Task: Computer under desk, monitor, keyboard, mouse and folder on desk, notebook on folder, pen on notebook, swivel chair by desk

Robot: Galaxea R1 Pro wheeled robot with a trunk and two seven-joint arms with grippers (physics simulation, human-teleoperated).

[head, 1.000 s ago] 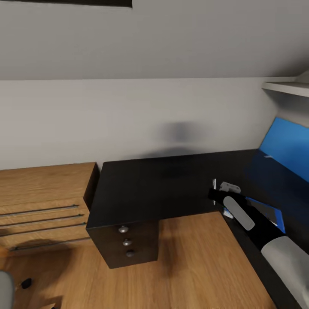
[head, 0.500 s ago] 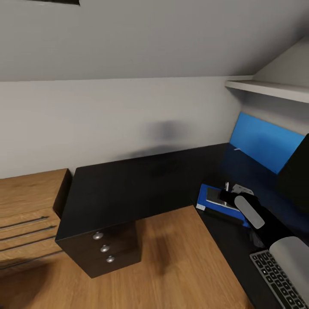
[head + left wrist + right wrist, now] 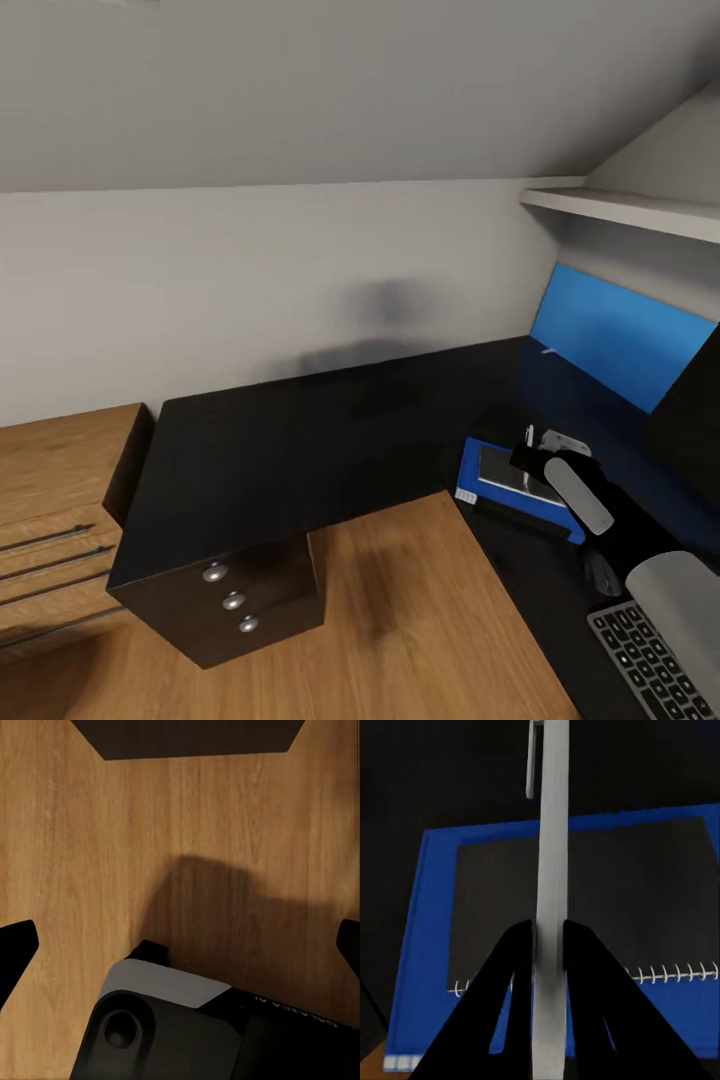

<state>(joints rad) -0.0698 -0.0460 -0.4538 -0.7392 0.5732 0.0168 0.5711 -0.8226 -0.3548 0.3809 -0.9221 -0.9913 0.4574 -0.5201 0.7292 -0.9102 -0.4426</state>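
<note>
Right wrist view: right pincer (image 3: pixel 547 937) pinches slim grey clipped pen (image 3: pixel 550 855) above notebook (image 3: pixel 585 915).

The head camera has swung to the right, so the whole scene has slid leftward; the wooden drawer unit (image 3: pixel 50 520) has partly left the frame; the blue folder (image 3: pixel 515 492) and dark notebook (image 3: pixel 512 470) on the black bench (image 3: pixel 300 440) have come fully into sight; the keyboard (image 3: pixel 655 660) has appeared at the lower corner; the right claw (image 3: pixel 530 452), clamped on the pen (image 3: pixel 528 438), now hangs over the notebook.
</note>
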